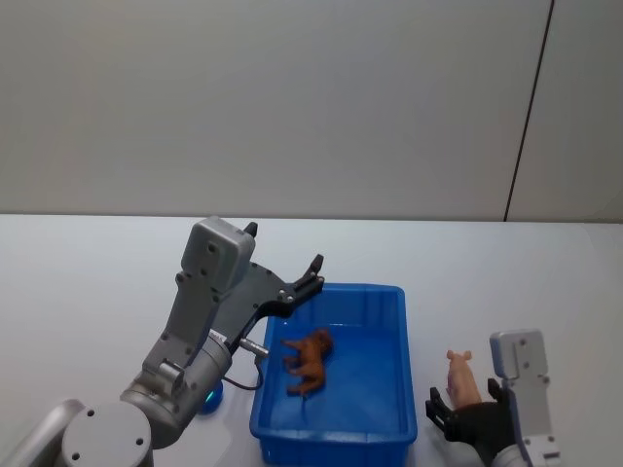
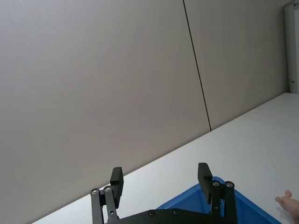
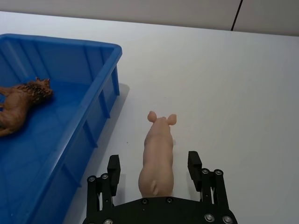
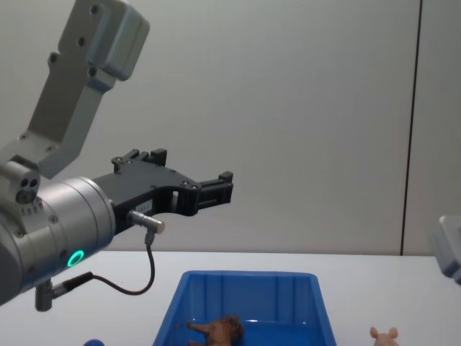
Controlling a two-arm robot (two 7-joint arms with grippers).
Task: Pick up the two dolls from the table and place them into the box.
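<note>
**Pig lined up between my right fingers, brown doll in the box**

My right gripper (image 3: 154, 161) sits low over the flat white tabletop (image 3: 224, 84), its two black fingers spread wide and pinching nothing. Between them stands the pale pink pig-shaped doll (image 3: 159, 140), rump towards my palm and snout pointing straight away. Its long axis runs along the gap, so each finger faces one flank. A strip of tabletop shows between each finger and the pig's sides, so I judge there is no contact yet. The coming move turns on this alignment: closing should meet the narrow width of the body, not its length.

Just beside the pig, on my left, sits the bright blue rectangular plastic box (image 3: 96, 116) with sloped ribbed walls and a thick rim. Its near wall runs roughly parallel to the pig's body. Once gripped, I reckon the pig needs a lift clear of that rim and a short carry leftward. My right arm is plainly the nearer one for this.

The shaggy reddish-brown animal doll (image 3: 21, 100) rests on the floor of the box.

My left gripper (image 2: 160, 173) hangs raised near the box's far left corner, fingers spread and empty, well apart from the pig.
</note>
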